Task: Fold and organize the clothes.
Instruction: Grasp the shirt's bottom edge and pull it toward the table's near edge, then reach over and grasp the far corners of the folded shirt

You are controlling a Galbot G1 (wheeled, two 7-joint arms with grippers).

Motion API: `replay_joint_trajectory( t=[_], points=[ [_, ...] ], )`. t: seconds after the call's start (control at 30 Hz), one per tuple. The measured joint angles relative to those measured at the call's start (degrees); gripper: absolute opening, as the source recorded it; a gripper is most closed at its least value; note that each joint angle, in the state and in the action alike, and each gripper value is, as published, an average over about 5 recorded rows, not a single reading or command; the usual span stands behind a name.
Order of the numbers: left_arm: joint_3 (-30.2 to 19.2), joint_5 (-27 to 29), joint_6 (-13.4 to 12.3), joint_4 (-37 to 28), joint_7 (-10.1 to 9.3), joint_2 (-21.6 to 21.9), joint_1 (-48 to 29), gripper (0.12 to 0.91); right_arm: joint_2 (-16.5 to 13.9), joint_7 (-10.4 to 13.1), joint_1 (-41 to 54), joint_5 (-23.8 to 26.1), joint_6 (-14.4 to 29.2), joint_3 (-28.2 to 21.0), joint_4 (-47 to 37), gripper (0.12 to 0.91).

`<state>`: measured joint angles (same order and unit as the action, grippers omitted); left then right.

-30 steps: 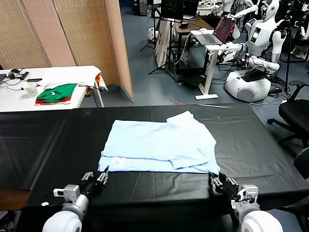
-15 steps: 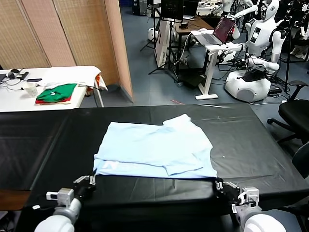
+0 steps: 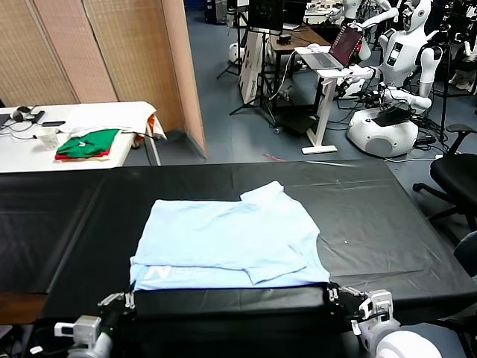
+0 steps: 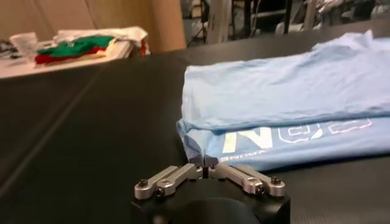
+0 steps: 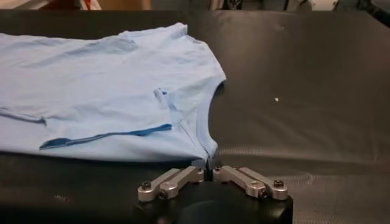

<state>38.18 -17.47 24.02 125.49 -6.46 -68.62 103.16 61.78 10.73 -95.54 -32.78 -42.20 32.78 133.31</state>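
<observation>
From the head, the light-blue shirt (image 3: pixel 227 242) lies folded near the black table's (image 3: pixel 387 224) front edge. The left gripper (image 4: pixel 206 170) pinches nothing beside its corner; the right gripper's (image 5: pixel 208 172) fingers are closed on the shirt.

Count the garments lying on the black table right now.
1: a light-blue shirt, folded in layers, lies at the near middle of the black table. Anything tucked under it would be hidden.
</observation>
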Motion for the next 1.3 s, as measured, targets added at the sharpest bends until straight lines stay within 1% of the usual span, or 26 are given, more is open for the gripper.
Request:
replay_joint_trajectory(
  t=[0.03,0.07,0.1,0.13,0.17,0.23,0.27,0.33,0.43,0.5,0.6,0.7,0.8,0.87,0.97,1.13,1.3],
  points=[
    [0.18,-0.23,0.41,0.35,-0.31,-0.08,0.16,0.462,0.07,-0.04,-0.22,-0.17,0.00,0.11,0.61,0.717],
    [0.41,-0.54,0.84,0.72,-0.66,-0.15,0.25,0.519,0.16,-0.13,-0.31,-0.51,0.00,0.28,1.24,0.781],
    [0.66,-0.88,1.30,1.10,-1.05,-0.18,0.27,0.575,0.25,-0.29,-0.27,-0.98,0.00,0.49,1.82,0.825],
    [0.93,-1.21,1.70,1.46,-1.42,-0.18,0.23,0.651,0.33,-0.54,-0.11,-1.48,0.00,0.71,2.31,0.854],
    [1.24,-1.52,2.01,1.83,-1.73,-0.15,0.18,0.708,0.38,-0.79,0.24,-1.93,0.00,0.90,2.69,0.884],
    [1.88,-2.23,2.15,2.54,-2.00,0.00,0.03,0.815,0.46,-1.24,1.77,-2.44,0.00,0.97,2.76,0.900],
    [2.22,-2.65,1.96,2.82,-1.87,0.12,-0.11,0.852,0.47,-1.37,3.04,-2.50,0.00,0.82,2.40,0.904],
    [2.78,-3.53,1.09,3.16,-1.14,0.39,-0.66,0.893,0.42,-1.32,6.73,-2.54,0.00,0.13,0.88,0.906],
    [3.00,-5.32,-0.64,2.47,0.10,0.91,-2.96,0.905,0.26,-0.89,14.04,-2.59,0.00,-1.91,-3.31,0.907],
    [2.59,-7.12,-0.76,1.26,0.32,1.37,-5.59,0.906,0.22,-0.67,19.47,-2.61,0.00,-3.85,-6.89,0.907],
    [1.40,-10.94,0.95,-1.08,-0.41,2.34,-10.55,0.907,0.41,-0.59,27.56,-2.47,0.00,-7.18,-12.54,0.907],
    [-0.09,-15.90,2.85,-3.79,-1.74,3.59,-16.29,0.907,1.06,-0.64,34.94,-2.13,0.01,-10.69,-18.73,0.907],
    [-1.69,-20.56,4.56,-7.23,-2.99,5.14,-22.41,0.907,1.94,-0.84,41.11,-1.45,0.01,-13.93,-25.30,0.907],
    [-2.84,-22.74,5.27,-9.99,-3.43,6.29,-26.42,0.907,2.54,-1.08,44.47,-0.82,0.01,-15.80,-29.26,0.907],
    [-4.89,-24.58,5.81,-14.57,-3.49,8.03,-32.00,0.907,3.44,-1.57,48.57,0.06,0.01,-18.11,-34.35,0.907],
    [-9.82,-25.35,6.16,-22.32,-2.89,10.54,-39.84,0.907,4.90,-2.42,53.77,0.40,0.01,-20.64,-41.53,0.907],
    [-14.81,-26.65,8.07,-29.59,-2.27,10.98,-46.57,0.907,5.94,-3.31,57.07,0.71,0.01,-22.31,-46.48,0.907]
  ],
)
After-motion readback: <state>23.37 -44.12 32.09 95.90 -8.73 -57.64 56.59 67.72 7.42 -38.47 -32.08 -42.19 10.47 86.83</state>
